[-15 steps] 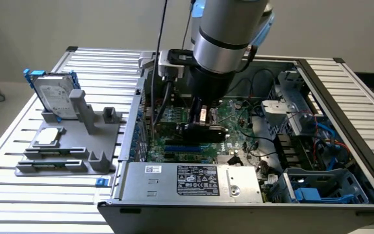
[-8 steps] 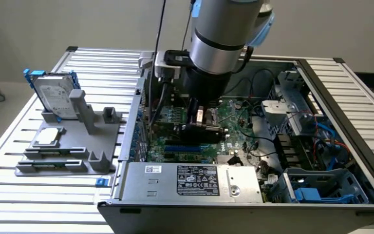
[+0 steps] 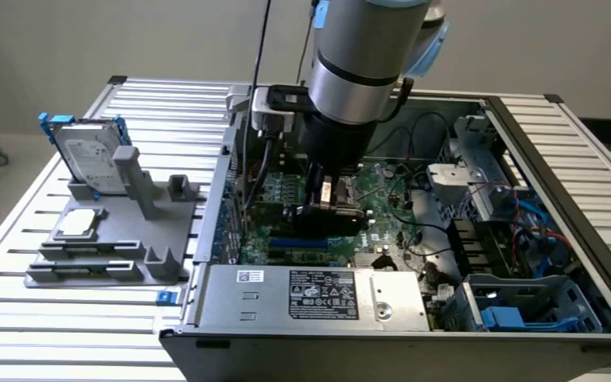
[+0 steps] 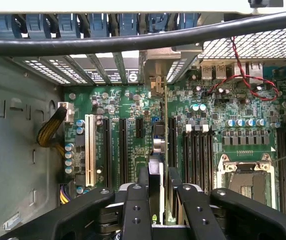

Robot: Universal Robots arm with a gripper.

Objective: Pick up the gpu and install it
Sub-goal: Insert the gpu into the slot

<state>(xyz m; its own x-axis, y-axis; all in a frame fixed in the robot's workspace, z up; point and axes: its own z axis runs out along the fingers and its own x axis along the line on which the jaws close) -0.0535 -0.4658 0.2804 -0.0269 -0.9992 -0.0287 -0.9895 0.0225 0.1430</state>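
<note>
Where the open computer case (image 3: 215, 239) lay on the slatted counter (image 3: 72, 326), the arm (image 3: 364, 56) stood almost vertical, its wrist down inside the case over the motherboard (image 4: 118, 105). The hand (image 4: 158, 175) was closed on the gpu (image 4: 155, 195). The card sat edge-on between the two black fingers (image 4: 135, 210), its thin edge running along the row of black expansion slots (image 4: 123, 150). Whether the card's lower edge touched a slot could not be told.

On one side of the card lay the free slots, a white slot (image 4: 89, 150) and then the grey metal of the case. On the other side, close by, stood the memory slots (image 4: 197, 155) and the processor socket (image 4: 245, 180). A thick black cable (image 4: 133, 37) crossed between the wrist camera and the board.

In the exterior view the power supply (image 3: 317, 294) bounded the opening on the near side. A drive cage (image 3: 528, 306) crowded the exterior view's right. Well apart on the exterior view's left, a grey fixture (image 3: 104, 263) on the counter carried an upright hard drive (image 3: 88, 159) and a small square chip (image 3: 79, 223).
</note>
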